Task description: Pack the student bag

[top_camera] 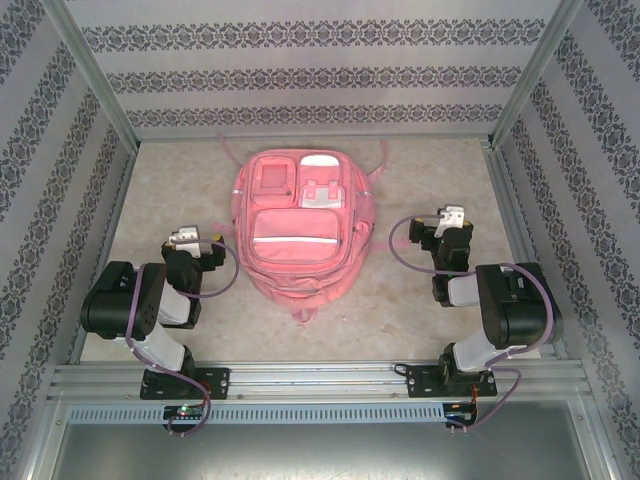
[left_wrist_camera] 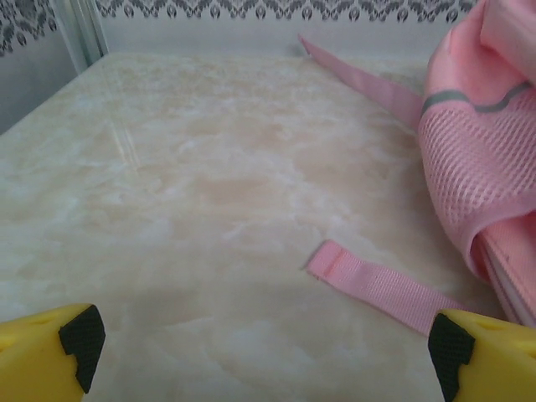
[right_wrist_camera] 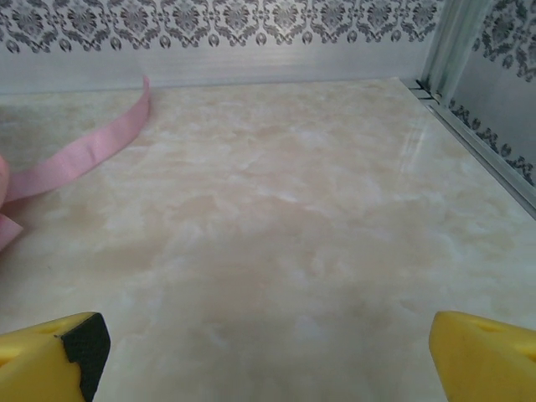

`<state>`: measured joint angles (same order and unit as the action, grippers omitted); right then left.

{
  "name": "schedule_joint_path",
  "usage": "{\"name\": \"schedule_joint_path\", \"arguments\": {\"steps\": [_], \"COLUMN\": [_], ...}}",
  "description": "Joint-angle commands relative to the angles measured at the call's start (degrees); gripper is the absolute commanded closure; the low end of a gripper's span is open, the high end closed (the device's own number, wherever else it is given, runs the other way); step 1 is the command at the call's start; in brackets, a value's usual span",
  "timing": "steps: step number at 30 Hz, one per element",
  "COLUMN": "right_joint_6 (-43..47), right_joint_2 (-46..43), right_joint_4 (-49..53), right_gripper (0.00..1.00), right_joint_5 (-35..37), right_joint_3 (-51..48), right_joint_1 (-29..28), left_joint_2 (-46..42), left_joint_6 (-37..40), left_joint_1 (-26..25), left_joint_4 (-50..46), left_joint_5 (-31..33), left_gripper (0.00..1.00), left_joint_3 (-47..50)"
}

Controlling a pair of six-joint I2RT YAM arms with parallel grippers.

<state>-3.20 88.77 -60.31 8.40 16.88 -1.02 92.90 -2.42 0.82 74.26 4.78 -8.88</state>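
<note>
Bag (top_camera: pixel 302 225) flat on table (top_camera: pixel 415 310), pockets up, between my arms | my left hand (left_wrist_camera: pixel 264 347) spread, holding nothing, strap (left_wrist_camera: pixel 377 289) just ahead | my right hand (right_wrist_camera: pixel 268 347) spread, holding nothing, right of bag

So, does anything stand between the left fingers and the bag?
Nothing visible does. The open left fingers face bare table, and the bag lies to their right. Only the bag's own loose strap lies flat on the table before them.
</note>
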Motion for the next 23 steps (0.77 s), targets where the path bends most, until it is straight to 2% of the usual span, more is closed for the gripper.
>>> {"name": "schedule_joint_path", "arguments": {"steps": [1, 3, 7, 18, 22, 23], "right_joint_6": [-2.2, -3.6, -3.9, -3.6, -3.6, -3.6], "right_joint_2": [-1.6, -1.7, 0.5, 0.4, 0.3, 0.4], "right_joint_4": [-7.3, -10.7, -15.4, -14.7, -14.7, -14.7], "right_gripper": [0.02, 0.02, 0.02, 0.02, 0.02, 0.02], "right_joint_5": [5.3, 2.9, 2.7, 2.3, 2.3, 2.4], "right_joint_3": [-3.8, -6.2, -6.9, -6.6, -6.5, -6.5], "right_joint_1": [-0.5, 1.2, 1.4, 1.4, 1.4, 1.4], "left_joint_2": [0.2, 0.4, 0.3, 0.9, -1.5, -1.5], "left_joint_6": [-1.0, -1.1, -0.9, -0.7, 0.0, 0.2], "left_joint_1": [0.1, 0.1, 0.1, 0.1, 0.1, 0.1], "left_joint_4": [7.4, 7.4, 7.4, 7.3, -1.4, -1.2], "left_joint_5": [0.0, 0.0, -0.1, -0.3, -2.7, -2.9], "left_gripper": [0.0, 0.0, 0.0, 0.0, 0.0, 0.0], "left_joint_3": [0.7, 0.5, 0.5, -0.3, -3.3, -3.1]}}
